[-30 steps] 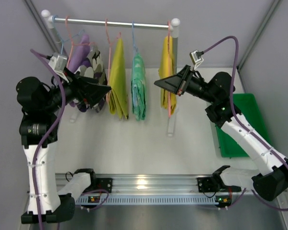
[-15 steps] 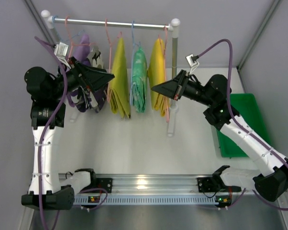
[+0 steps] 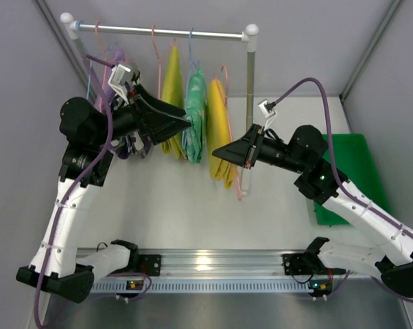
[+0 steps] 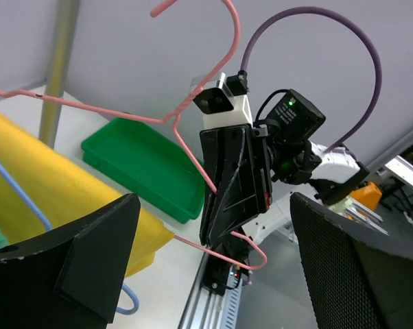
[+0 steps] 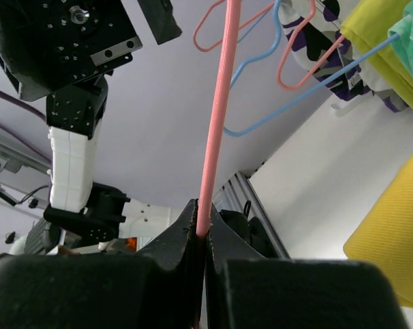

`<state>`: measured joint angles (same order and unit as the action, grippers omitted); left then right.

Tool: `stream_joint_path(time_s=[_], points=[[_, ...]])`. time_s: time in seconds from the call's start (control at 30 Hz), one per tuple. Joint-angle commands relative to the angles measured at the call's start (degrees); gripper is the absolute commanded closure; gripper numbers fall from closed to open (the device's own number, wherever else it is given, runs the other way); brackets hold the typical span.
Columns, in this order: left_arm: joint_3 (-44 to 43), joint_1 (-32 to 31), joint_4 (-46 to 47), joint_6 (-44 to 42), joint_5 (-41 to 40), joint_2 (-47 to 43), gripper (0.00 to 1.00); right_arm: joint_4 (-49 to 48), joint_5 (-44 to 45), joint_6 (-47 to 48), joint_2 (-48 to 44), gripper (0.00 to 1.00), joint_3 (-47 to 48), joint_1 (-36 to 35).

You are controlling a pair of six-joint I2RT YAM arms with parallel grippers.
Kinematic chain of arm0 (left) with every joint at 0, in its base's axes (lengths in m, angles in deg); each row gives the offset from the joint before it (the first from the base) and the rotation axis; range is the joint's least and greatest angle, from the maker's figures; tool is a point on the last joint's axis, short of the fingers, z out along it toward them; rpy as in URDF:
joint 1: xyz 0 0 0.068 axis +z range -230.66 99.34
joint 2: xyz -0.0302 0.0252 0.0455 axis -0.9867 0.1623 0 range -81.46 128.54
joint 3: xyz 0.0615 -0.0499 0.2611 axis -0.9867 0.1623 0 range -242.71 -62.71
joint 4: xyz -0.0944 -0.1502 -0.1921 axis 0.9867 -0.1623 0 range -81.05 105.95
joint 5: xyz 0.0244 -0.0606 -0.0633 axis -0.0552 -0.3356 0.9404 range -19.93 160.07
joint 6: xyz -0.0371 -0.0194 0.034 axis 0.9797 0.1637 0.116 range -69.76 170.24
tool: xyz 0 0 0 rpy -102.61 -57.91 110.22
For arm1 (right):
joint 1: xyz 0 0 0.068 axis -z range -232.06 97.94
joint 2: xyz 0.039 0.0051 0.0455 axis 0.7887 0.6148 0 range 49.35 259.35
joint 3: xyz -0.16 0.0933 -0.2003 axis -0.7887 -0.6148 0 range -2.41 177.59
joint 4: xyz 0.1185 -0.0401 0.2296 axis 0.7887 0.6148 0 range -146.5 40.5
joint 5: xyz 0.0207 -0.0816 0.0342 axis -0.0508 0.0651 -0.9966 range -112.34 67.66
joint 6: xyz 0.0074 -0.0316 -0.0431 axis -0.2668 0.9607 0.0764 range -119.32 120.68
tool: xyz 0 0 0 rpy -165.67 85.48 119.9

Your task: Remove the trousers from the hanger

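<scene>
The right pincer (image 5: 202,229) was clamped shut on the pink hanger (image 5: 217,123), whose hook hung clear of the rail (image 3: 193,32). The bright yellow trousers (image 3: 219,127) were draped on it, cut off in both wrist views. The left pincer (image 3: 184,123) gaped wide, holding nothing, and hid part of the olive-yellow trousers (image 3: 172,89) beside the mint green trousers (image 3: 195,103).

The yellow trousers (image 3: 220,130), the mint pair (image 3: 195,103) and the olive pair (image 3: 171,86) are soft, matt cloth. The pink hanger (image 5: 217,116) looks like smooth, faintly glossy coated wire. The rail (image 3: 172,31) is shiny metal and the tray (image 4: 145,171) is glossy green plastic. The left fingers (image 4: 350,274) are matt black and finely stippled.
</scene>
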<state>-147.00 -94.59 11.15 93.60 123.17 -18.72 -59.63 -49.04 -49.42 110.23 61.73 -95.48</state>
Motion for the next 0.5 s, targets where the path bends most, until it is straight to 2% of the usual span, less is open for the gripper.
stream_joint_path(time_s=[0.0,0.03,0.13,0.27,0.47], points=[[2.01,-2.41,2.94,2.86,-1.6,1.76,0.05,-11.01,4.8,7.92,-5.25,1.0,1.69,-2.72],[2.55,-3.02,5.56,5.66,-1.34,2.38,0.06,-11.01,4.99,7.83,-5.33,1.0,1.52,-2.72],[2.2,-7.41,7.34,5.52,-2.47,4.84,0.08,-11.45,5.6,7.39,-5.07,1.0,1.16,-3.07],[-1.57,-14.79,6.29,3.67,-5.63,9.67,0.11,-12.07,6.04,6.95,-4.63,1.0,1.43,-3.6],[-5.0,-20.25,5.06,3.14,-10.73,14.25,0.21,-11.63,6.48,7.65,-4.28,1.0,2.04,-3.95]])
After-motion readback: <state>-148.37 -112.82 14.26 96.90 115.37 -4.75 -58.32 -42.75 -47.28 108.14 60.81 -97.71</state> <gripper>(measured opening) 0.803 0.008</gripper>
